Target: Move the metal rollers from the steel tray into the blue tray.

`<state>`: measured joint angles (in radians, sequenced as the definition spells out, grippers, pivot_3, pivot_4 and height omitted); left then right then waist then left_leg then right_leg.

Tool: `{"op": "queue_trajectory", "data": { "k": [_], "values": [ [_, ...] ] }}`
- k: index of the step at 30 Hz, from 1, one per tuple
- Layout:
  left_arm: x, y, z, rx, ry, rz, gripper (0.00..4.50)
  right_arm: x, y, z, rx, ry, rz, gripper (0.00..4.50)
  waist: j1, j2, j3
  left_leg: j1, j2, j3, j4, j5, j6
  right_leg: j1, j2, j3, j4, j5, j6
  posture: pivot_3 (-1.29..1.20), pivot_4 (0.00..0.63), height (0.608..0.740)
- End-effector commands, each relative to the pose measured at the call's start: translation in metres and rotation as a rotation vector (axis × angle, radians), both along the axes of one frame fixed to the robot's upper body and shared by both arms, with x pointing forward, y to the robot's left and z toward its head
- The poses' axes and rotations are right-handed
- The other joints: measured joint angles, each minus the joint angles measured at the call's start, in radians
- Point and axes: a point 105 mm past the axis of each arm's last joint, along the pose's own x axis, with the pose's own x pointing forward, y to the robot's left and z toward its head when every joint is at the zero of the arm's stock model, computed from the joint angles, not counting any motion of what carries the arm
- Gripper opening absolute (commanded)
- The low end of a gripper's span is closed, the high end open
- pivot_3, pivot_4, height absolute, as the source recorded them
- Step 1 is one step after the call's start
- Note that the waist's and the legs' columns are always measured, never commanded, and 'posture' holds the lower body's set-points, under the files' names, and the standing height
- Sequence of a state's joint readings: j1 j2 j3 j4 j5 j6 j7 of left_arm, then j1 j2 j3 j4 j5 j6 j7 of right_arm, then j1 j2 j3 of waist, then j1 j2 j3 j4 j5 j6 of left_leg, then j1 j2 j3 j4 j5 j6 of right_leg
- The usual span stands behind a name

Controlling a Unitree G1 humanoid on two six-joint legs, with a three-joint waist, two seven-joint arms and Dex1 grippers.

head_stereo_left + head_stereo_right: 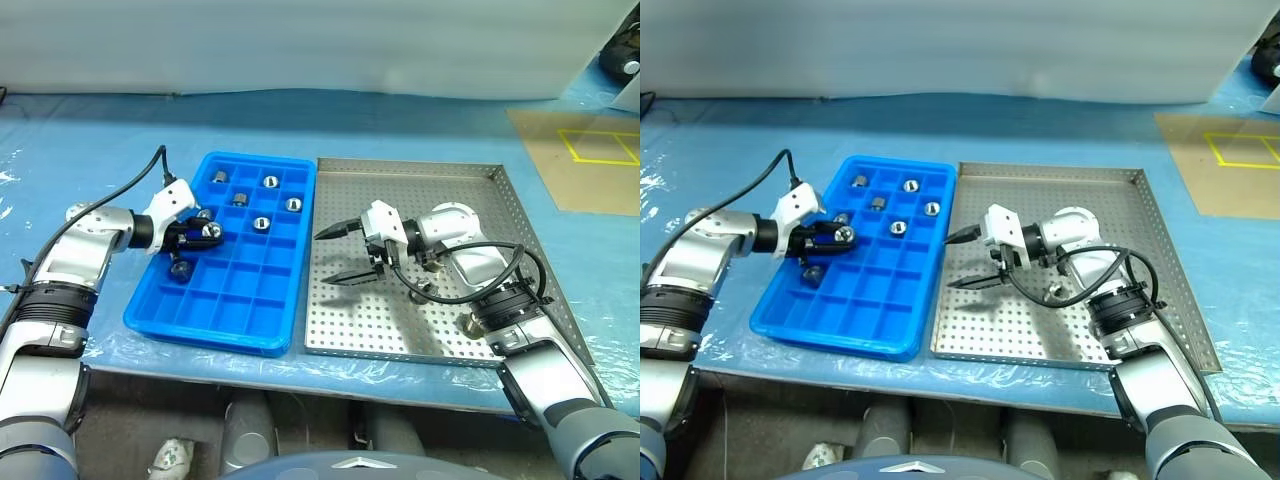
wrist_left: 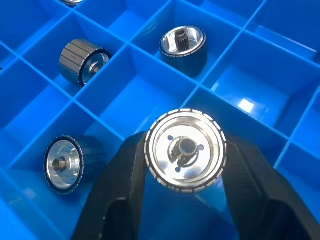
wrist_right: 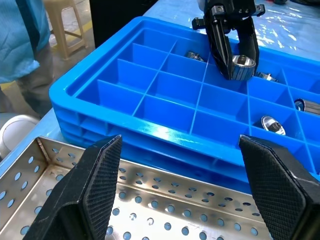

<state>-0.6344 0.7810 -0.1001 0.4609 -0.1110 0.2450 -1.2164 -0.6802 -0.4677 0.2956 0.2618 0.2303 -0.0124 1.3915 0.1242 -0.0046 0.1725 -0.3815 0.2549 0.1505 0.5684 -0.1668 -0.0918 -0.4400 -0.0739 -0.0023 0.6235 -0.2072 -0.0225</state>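
I am holding a roller (image 2: 185, 150) between my left gripper's (image 1: 205, 234) fingers, hanging it just over an empty cell at the left side of the blue tray (image 1: 255, 318), where several rollers are already sitting in far cells. This looks like the placing step; next I judge I need to lower and release squarely inside one cell. My right gripper (image 1: 342, 254) is waiting wide and empty over the steel tray (image 1: 520, 215), with a few rollers near that arm.
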Motion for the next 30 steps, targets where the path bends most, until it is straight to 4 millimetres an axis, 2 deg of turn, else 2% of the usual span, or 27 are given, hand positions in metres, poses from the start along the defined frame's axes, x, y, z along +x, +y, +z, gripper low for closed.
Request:
{"op": "queue_trajectory", "data": {
  "k": [1,3,8,13,16,20,24,30],
  "values": [
    [0.003,0.001,0.006,0.005,-0.003,-0.008,3.3,-0.001,-0.004,0.01,0.025,-0.036,-0.009,3.85,0.0,0.0,0.0,0.0,0.0,0.0,0.0,0.0,0.0,0.0,0.0,0.0,0.0,0.0,0.0,0.11,0.15,0.74],
    [0.004,-0.001,0.01,-0.012,0.002,-0.014,3.94,0.0,-0.004,0.011,0.026,-0.037,-0.014,3.85,0.0,0.0,0.0,0.0,0.0,0.0,0.0,0.0,0.0,0.0,0.0,0.0,0.0,0.0,0.0,0.1,0.15,0.74],
    [0.016,-0.001,0.027,0.008,-0.074,-0.016,3.94,0.001,-0.006,0.011,0.025,-0.045,-0.029,3.85,0.0,0.0,0.0,0.0,0.0,0.0,0.0,0.0,0.0,0.0,0.0,0.0,0.0,0.0,0.0,0.08,0.15,0.74],
    [0.029,-0.02,0.059,-0.016,-0.154,-0.081,3.94,0.009,-0.018,0.016,0.026,-0.064,-0.096,3.85,0.002,0.0,0.0,-0.002,0.0,0.0,0.001,0.0,0.0,0.0,0.0,-0.001,0.0,0.0,0.0,0.04,0.15,0.74],
    [0.034,-0.048,0.074,-0.048,-0.17,-0.181,3.94,0.009,-0.028,0.017,0.035,-0.066,-0.153,3.85,0.001,0.0,0.0,-0.002,-0.001,0.0,0.002,0.0,0.001,0.0,0.0,0.0,-0.001,0.0,0.0,-0.03,0.15,0.74],
    [0.04,-0.078,0.079,-0.039,-0.171,-0.29,3.94,0.004,-0.043,0.015,0.035,-0.064,-0.227,3.85,-0.004,0.0,0.0,-0.002,-0.001,0.0,0.003,-0.001,0.001,0.001,0.0,0.001,-0.001,0.0,0.0,-0.11,0.15,0.74],
    [0.038,-0.124,0.071,-0.004,-0.136,-0.474,3.94,-0.003,-0.066,0.016,0.038,-0.072,-0.356,3.85,-0.02,-0.001,0.0,-0.002,-0.002,0.0,0.002,-0.001,0.001,0.001,0.001,0.001,-0.001,0.0,0.001,-0.21,0.15,0.74],
    [0.032,-0.174,0.055,0.027,-0.122,-0.635,3.94,-0.019,-0.094,0.019,0.045,-0.077,-0.516,3.85,-0.057,-0.001,0.001,-0.001,-0.006,0.0,0.004,-0.002,0.004,0.003,0.0,0.005,-0.005,0.002,0.004,-0.36,0.15,0.74]
  ]
}}
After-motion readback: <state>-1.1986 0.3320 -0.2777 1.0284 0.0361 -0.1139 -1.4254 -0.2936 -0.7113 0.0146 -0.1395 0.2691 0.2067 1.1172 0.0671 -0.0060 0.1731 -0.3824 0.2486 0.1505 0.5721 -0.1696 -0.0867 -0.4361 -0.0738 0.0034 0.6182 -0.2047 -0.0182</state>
